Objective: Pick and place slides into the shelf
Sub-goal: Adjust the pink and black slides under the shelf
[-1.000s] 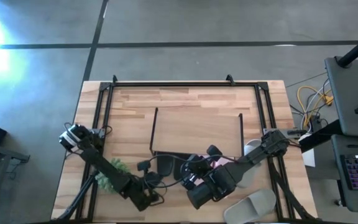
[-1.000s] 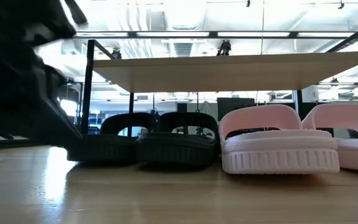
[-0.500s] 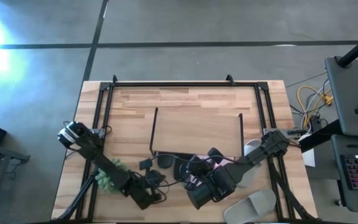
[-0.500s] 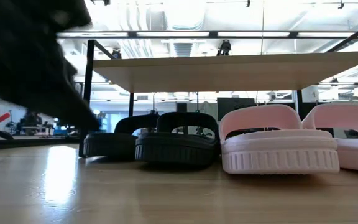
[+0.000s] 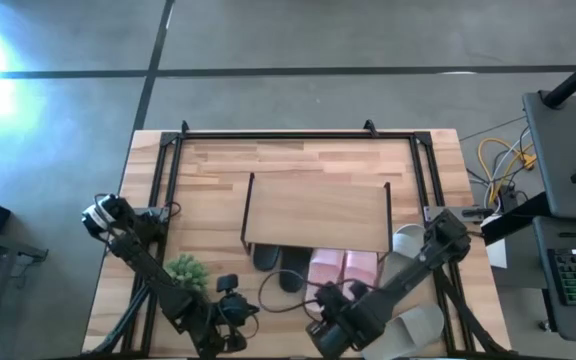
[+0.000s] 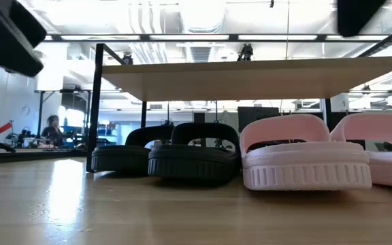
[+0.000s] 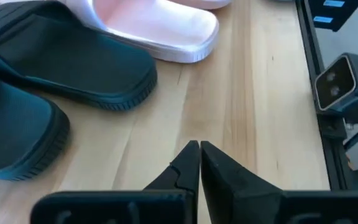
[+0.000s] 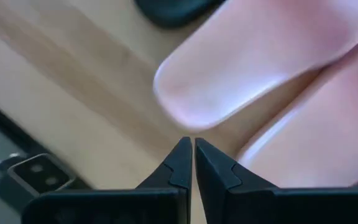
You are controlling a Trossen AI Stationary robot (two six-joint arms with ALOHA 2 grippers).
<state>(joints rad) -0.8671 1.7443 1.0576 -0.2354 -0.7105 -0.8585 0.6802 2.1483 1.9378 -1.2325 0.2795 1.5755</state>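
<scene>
The shelf point(image 5: 318, 213) stands mid-table, its plywood top point(image 6: 250, 76) on thin dark frames. Two black slides point(image 5: 278, 265) point(image 6: 194, 160) and two pale pink slides point(image 5: 343, 266) point(image 6: 305, 163) rest flat on the table under it, heels sticking out toward the near edge. A grey-beige slide point(image 5: 426, 322) lies near the table's near right corner. My left gripper point(image 5: 238, 303) point(image 7: 199, 149) is shut, near the near edge, short of the black slides point(image 7: 73, 68). My right gripper point(image 5: 326, 297) point(image 8: 188, 146) is shut, just short of the pink slides' heels point(image 8: 229, 81).
A small green plant point(image 5: 185, 268) stands beside my left arm. The low camera point(image 7: 344, 78) sits at the near edge, also in the right wrist view point(image 8: 36, 171). A second pale slide point(image 5: 400, 262) shows right of the shelf, partly behind my right arm. Bare wood lies beyond the shelf.
Both arms have drawn back from the slides toward the near edge, and my left arm has moved up into the top left corner of the low view. The left black slide slid a little to the right, further under the shelf, and now lies still. The pink slides have kept their place.
</scene>
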